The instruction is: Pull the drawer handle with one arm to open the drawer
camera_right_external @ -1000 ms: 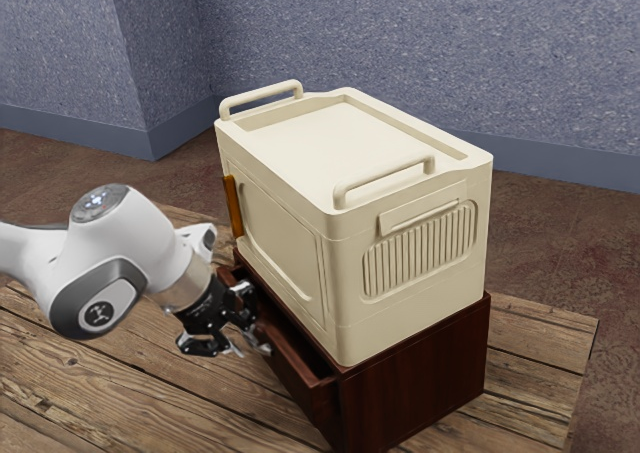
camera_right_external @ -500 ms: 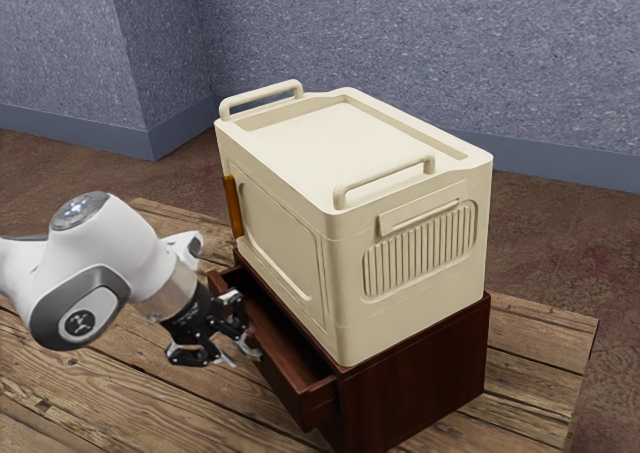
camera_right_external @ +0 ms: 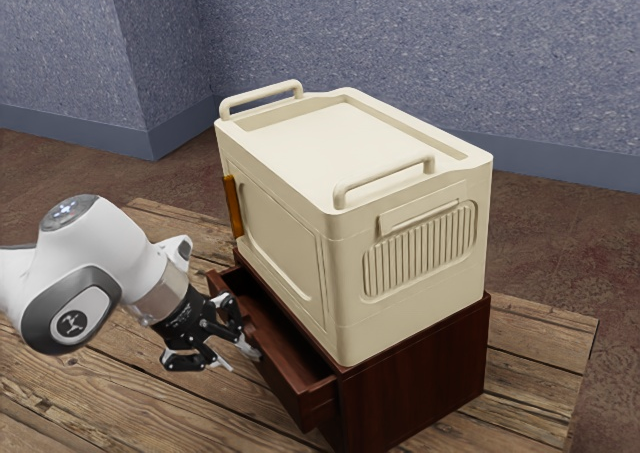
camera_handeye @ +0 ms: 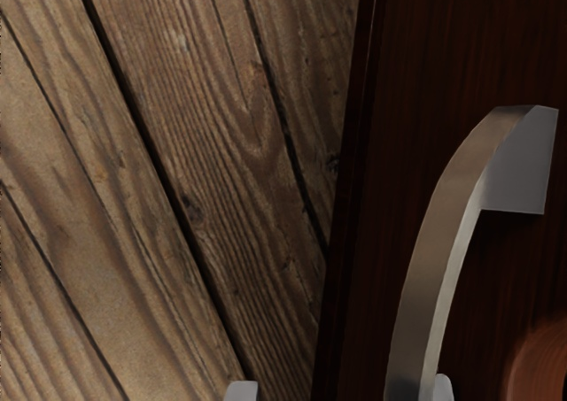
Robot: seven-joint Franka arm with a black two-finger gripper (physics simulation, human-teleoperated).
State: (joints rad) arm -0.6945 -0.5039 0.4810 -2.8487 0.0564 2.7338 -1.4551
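Cream rectangular box [camera_right_external: 360,243] with raised grips, unchanged on top of dark red-brown wooden cabinet [camera_right_external: 415,373]. Below it, brown wooden drawer [camera_right_external: 285,343], pulled out wider than one second ago, reddish inside visible. Black two-finger gripper [camera_right_external: 238,360], farther back from cabinet, fingers spread. On drawer front, curved grey metal handle [camera_handeye: 443,242], between fingers.

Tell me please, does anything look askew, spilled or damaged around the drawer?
Nothing stands out: the cream box sits upright on the dark cabinet, and the open drawer shows no visible damage.
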